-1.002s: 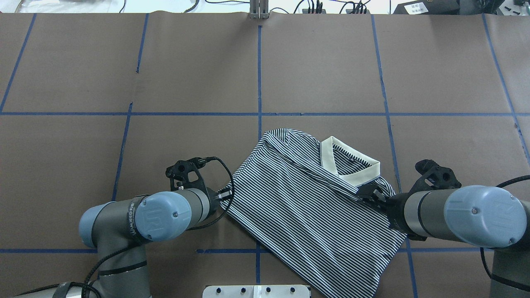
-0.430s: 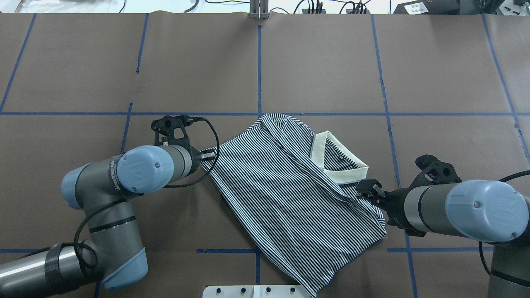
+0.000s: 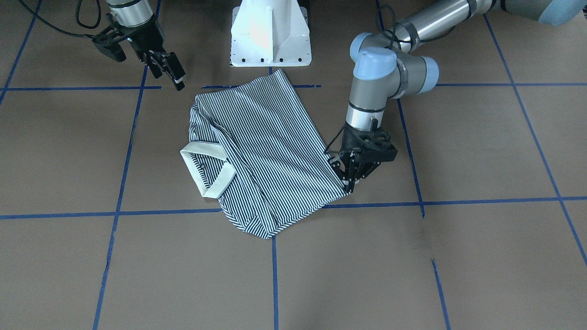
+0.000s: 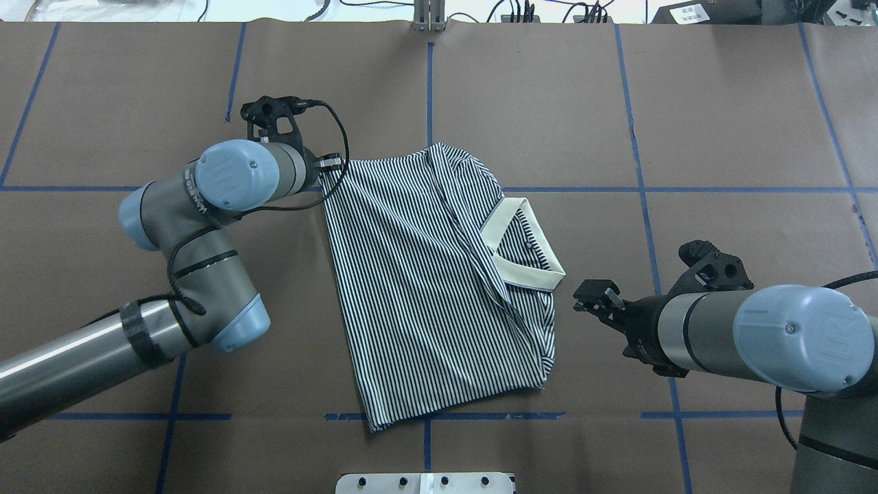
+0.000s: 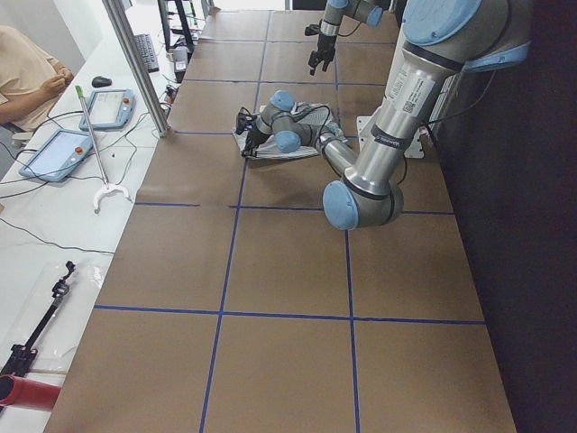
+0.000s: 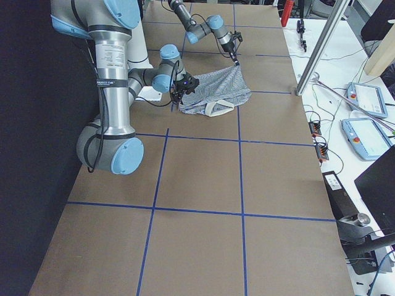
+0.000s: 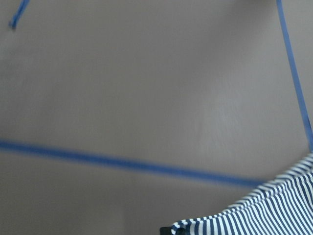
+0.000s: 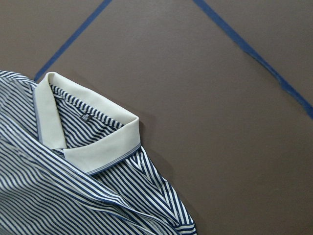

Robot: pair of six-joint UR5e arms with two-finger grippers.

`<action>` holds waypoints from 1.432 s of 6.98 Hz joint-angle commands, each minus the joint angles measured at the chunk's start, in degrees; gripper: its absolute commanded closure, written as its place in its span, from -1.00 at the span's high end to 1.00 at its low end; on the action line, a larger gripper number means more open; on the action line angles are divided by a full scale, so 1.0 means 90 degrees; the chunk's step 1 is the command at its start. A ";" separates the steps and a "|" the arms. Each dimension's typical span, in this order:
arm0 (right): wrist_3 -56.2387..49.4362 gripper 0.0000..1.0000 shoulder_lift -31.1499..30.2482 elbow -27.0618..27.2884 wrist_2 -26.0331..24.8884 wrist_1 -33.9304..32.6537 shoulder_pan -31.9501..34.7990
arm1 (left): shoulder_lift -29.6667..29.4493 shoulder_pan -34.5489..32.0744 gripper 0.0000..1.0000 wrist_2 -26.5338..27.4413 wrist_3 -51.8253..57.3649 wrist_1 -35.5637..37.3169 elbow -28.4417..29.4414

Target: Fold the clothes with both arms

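There are one shirt (image 4: 411, 288), two arms and two grippers on one brown table (image 4: 720, 137) marked with blue tape lines (image 4: 430, 103). In the overhead view the shirt lies in the middle of the table, folded to a long rectangle; it has thin navy-and-white stripes and one cream collar (image 4: 531, 278) at its 3 o'clock edge. The left gripper (image 4: 334, 165) pinches the shirt's corner at 11 o'clock; the right gripper (image 4: 591, 296) hangs at 3 o'clock, apart from the cloth, its fingers spread on nothing.

Silver-grey tubular left arm (image 4: 62, 367), at the overhead frame's left, and its twin, the right arm (image 4: 693, 333), lower right: light-blue joint caps (image 4: 236, 171) with embossed logo and screw, looping black cables (image 4: 346, 147).
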 commanded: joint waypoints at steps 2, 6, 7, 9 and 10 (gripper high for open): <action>0.0031 1.00 0.0514 -0.0058 -0.0285 0.0012 0.0043 | -0.1230 -0.0624 -1.00 -0.0467 0.0426 -0.1363 0.2433; -0.0463 1.00 0.2190 -0.1810 -0.0316 0.0003 0.0336 | 0.0675 -0.0848 0.24 -0.1314 0.0426 -0.1287 -0.0270; -0.1318 1.00 0.2552 -0.2367 -0.0306 -0.0026 0.0327 | 0.1311 -0.0887 0.24 -0.1327 0.0426 -0.1268 -0.1053; -0.3057 1.00 0.3323 -0.3451 -0.0238 -0.0562 0.0326 | 0.1464 -0.0858 0.28 -0.1454 0.0367 -0.1277 -0.1256; -0.3461 1.00 0.3521 -0.3834 -0.0141 -0.0583 0.0317 | 0.1484 -0.0849 0.28 -0.1454 0.0367 -0.1277 -0.1266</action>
